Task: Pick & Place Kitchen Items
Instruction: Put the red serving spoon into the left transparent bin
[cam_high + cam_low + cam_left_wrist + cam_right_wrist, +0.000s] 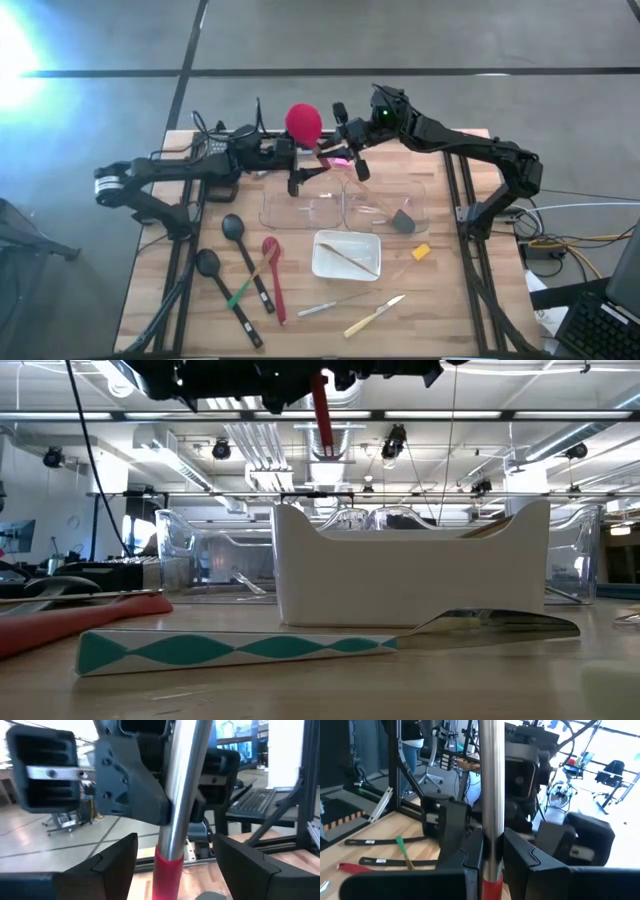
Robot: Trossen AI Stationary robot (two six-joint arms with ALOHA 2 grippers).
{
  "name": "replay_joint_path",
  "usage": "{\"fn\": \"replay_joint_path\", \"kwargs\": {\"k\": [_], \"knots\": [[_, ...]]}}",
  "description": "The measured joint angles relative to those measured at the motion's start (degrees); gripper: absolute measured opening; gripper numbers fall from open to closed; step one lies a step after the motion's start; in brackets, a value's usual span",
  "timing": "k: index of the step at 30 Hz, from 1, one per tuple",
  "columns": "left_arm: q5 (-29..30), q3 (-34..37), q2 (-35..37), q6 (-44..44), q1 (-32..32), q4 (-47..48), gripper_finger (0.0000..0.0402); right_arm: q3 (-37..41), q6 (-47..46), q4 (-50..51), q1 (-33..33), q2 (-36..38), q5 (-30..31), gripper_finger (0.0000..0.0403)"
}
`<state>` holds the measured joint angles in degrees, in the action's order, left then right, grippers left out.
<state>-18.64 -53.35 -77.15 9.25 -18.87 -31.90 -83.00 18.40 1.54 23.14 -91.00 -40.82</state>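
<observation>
Above the clear bins, my right hand pinches the red spoon's upright handle, which stands between my left hand's spread fingers.

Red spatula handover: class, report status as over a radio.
Right pincer shut on red spatula. Left pincer open around its handle, not gripping. Nothing in the way.

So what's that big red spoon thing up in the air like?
The red spoon has a round red head, a shiny metal shaft and a red grip lower on the handle. It hangs above the back of the table, over the clear bins. The right pincer is shut on its shaft; the left pincer stands open around it, not squeezing.
</observation>
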Motion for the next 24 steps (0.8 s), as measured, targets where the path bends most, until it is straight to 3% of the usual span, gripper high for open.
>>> {"fn": "replay_joint_path", "kwargs": {"k": [4, 10, 11, 18, 24], "knots": [[0.0, -2.0, -1.7, -0.2, 0.0, 1.1, 0.0221, 0.0, -0.1, -0.2, 0.0, 0.0, -0.2, 0.0038], [0.0, -3.2, -2.5, 1.8, 0.0, 3.0, 0.0062, 0.0, -0.4, 1.0, 0.0, 0.1, -0.1, 0.0038], [0.4, -3.2, -2.2, 2.2, 0.0, 3.5, 0.0053, 0.0, -0.7, 1.1, 0.0, 0.1, 0.0, 0.0038], [1.2, -3.5, 1.1, 2.8, 0.0, 10.2, 0.0057, -0.3, -2.7, 0.8, 0.1, 0.5, 0.6, 0.0038], [6.7, -6.2, 7.5, 8.6, -0.2, 25.6, 0.0056, -2.4, -3.3, 11.9, 0.8, 4.0, 3.5, 0.0114]]}}
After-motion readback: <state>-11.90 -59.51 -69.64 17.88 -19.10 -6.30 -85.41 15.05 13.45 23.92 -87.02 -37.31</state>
